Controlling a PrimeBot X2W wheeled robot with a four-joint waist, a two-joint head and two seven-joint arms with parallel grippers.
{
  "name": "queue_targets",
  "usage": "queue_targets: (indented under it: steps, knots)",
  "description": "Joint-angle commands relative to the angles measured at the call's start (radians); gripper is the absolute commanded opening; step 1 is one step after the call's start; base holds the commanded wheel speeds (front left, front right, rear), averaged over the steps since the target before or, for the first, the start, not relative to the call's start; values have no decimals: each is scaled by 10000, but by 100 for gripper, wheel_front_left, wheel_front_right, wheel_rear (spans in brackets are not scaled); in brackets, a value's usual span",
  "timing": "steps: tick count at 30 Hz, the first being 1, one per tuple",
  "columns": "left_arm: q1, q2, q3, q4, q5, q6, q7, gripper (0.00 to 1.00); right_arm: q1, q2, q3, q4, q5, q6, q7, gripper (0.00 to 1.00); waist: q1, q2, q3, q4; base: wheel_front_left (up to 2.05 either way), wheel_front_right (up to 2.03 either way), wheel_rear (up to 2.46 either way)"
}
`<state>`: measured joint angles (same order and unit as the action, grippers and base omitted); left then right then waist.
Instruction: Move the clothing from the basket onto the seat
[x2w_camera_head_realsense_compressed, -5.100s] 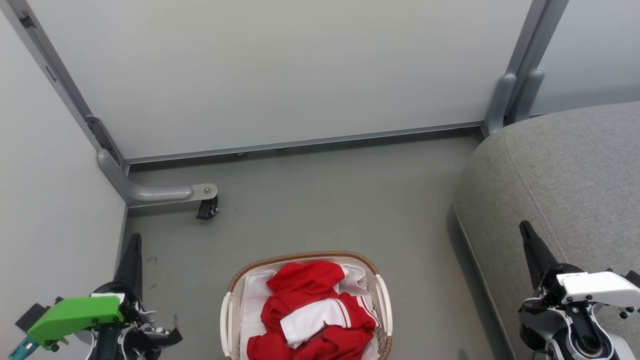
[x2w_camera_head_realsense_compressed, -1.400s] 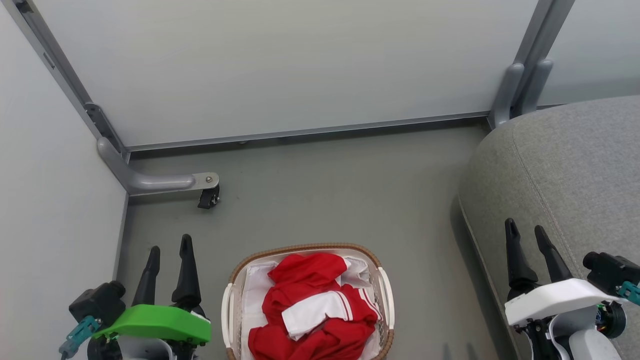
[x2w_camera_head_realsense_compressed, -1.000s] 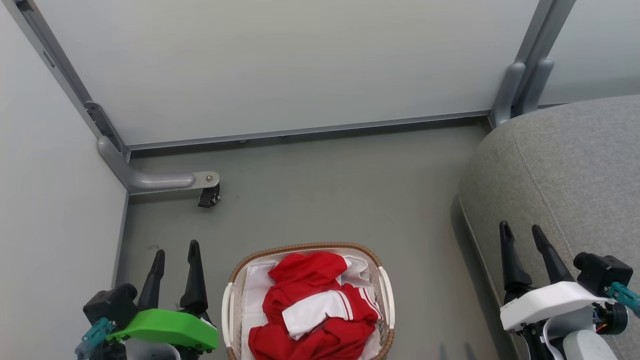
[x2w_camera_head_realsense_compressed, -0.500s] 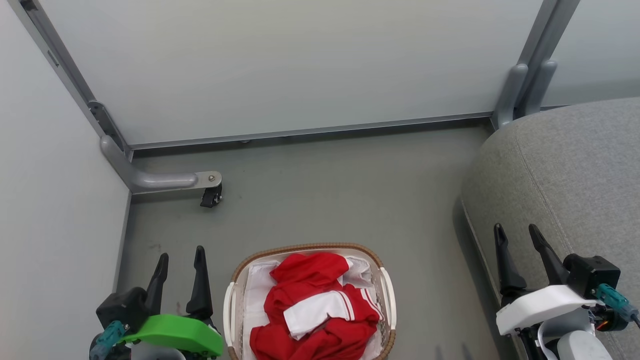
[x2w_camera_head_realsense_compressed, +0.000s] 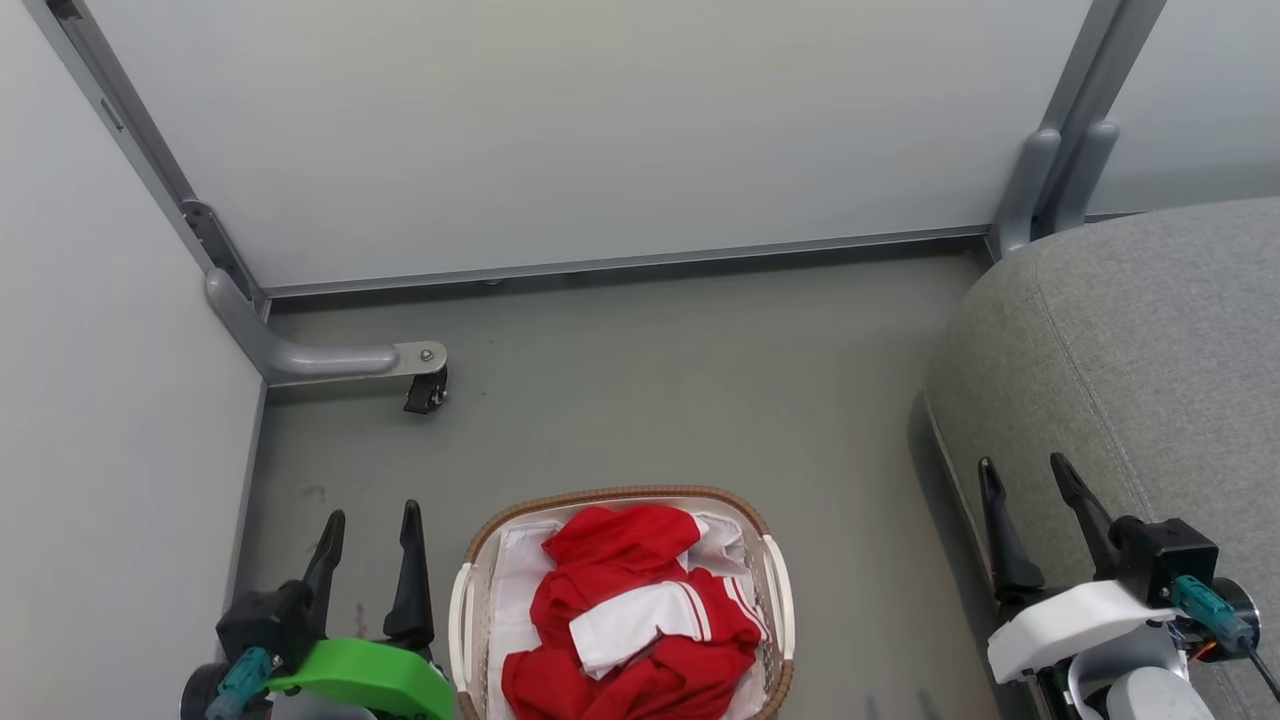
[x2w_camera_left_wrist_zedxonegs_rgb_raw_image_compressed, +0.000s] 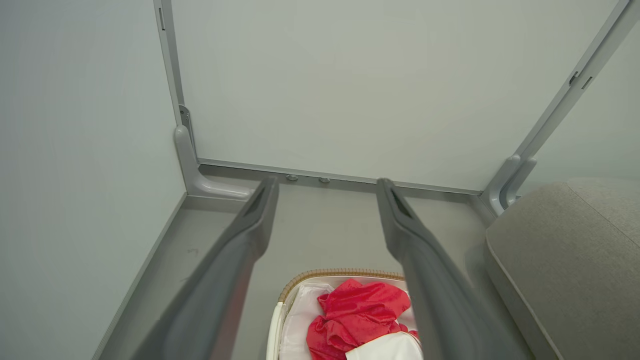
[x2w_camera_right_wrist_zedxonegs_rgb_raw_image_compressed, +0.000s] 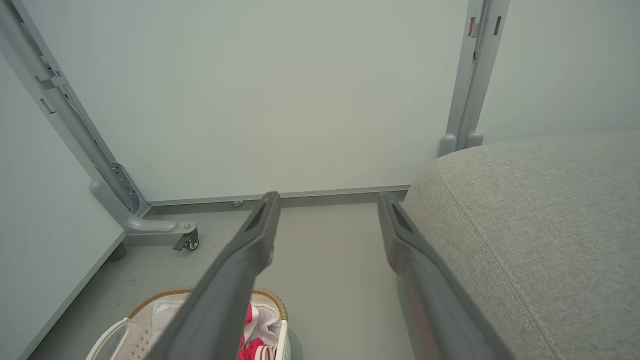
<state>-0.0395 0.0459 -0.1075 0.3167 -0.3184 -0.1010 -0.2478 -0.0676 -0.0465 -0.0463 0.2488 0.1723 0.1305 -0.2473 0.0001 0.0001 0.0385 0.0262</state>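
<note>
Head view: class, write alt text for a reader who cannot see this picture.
A small white basket with a brown woven rim sits on a grey floor, holding crumpled red and white clothing. A large grey seat stands to its right. The left gripper and right gripper show at the lower corners, jaws open and empty.
</note>
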Motion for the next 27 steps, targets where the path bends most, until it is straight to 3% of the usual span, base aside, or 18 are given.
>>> queue_targets:
  steps: [1, 27]
  knots:
    - [206, 72, -24, 20, 159, 43, -89, 100, 150, -61, -2, 17, -223, 4, -103, 100, -1, -1, 6, 3, 0, 0, 0]
    - [271, 74, -89, 273, 489, -32, -186, 100, 255, -64, -44, 104, -577, 2, -195, 100, -1, -1, -91, 16, 0, 0, 0]
